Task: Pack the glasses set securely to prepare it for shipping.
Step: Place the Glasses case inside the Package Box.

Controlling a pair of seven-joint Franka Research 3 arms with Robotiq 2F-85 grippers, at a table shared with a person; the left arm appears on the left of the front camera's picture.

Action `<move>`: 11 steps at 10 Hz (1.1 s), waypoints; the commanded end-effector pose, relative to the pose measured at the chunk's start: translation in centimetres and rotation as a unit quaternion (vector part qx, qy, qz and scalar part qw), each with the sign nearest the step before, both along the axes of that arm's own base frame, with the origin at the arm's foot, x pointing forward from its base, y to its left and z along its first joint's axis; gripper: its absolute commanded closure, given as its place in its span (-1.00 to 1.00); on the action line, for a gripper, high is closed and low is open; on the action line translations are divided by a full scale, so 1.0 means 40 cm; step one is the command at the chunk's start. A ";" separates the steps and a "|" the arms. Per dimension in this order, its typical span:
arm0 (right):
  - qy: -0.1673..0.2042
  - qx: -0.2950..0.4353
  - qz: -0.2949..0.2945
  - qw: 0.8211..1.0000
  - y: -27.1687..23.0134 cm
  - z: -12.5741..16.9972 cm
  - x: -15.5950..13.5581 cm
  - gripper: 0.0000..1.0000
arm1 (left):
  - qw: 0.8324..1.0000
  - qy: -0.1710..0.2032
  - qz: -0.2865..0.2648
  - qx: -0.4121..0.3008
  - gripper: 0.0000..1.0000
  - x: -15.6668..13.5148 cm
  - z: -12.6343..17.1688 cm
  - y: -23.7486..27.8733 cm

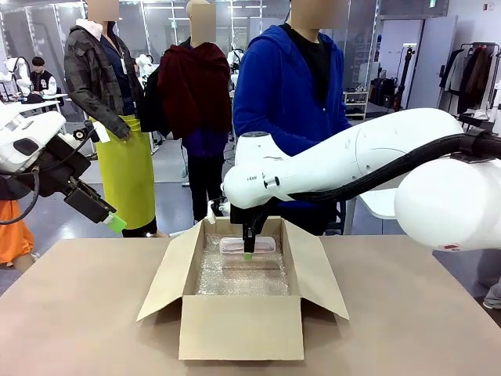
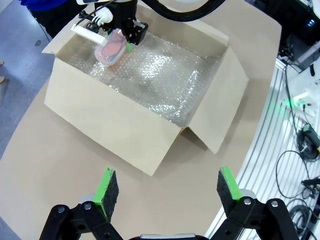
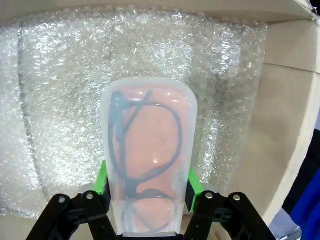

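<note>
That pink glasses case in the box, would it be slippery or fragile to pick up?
Probably stiff: the pink case holds its shape between the pads. Its glossy top looks slippery. Flat and oblong, it seems unlikely to roll.

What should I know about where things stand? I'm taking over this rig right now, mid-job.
Left gripper: open, holding nothing, over the table beside the box.
Right gripper: inside the box, pads on either side of the pink case; cannot tell if it grips.
Done: box lined with bubble wrap, pink case inside, near the far wall.
Left: let go if it grips, withdraw, likely close the flaps, which stand open.
</note>
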State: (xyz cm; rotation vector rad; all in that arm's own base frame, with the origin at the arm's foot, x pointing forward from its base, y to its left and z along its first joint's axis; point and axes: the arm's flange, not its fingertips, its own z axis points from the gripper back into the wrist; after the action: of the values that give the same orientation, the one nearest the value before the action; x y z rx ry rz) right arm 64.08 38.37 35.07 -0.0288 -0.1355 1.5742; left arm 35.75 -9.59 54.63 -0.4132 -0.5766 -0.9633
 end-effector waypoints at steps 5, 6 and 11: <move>0.004 0.013 -0.027 1.000 -0.007 0.015 0.011 -1.00 | 1.000 -0.005 -0.012 -0.010 -1.00 0.004 0.002 0.007; 0.007 0.010 -0.025 1.000 -0.008 0.026 -0.001 -1.00 | 1.000 -0.005 -0.012 -0.010 -1.00 0.004 0.002 0.007; 0.003 0.005 -0.013 1.000 -0.023 -0.001 0.016 -1.00 | 1.000 -0.005 -0.012 -0.010 -1.00 0.004 0.002 0.007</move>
State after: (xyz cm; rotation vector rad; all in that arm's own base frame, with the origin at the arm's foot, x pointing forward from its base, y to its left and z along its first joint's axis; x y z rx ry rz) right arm 64.77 37.30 35.02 -0.0173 -0.1365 1.5468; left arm 35.75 -9.59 54.62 -0.4133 -0.5766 -0.9632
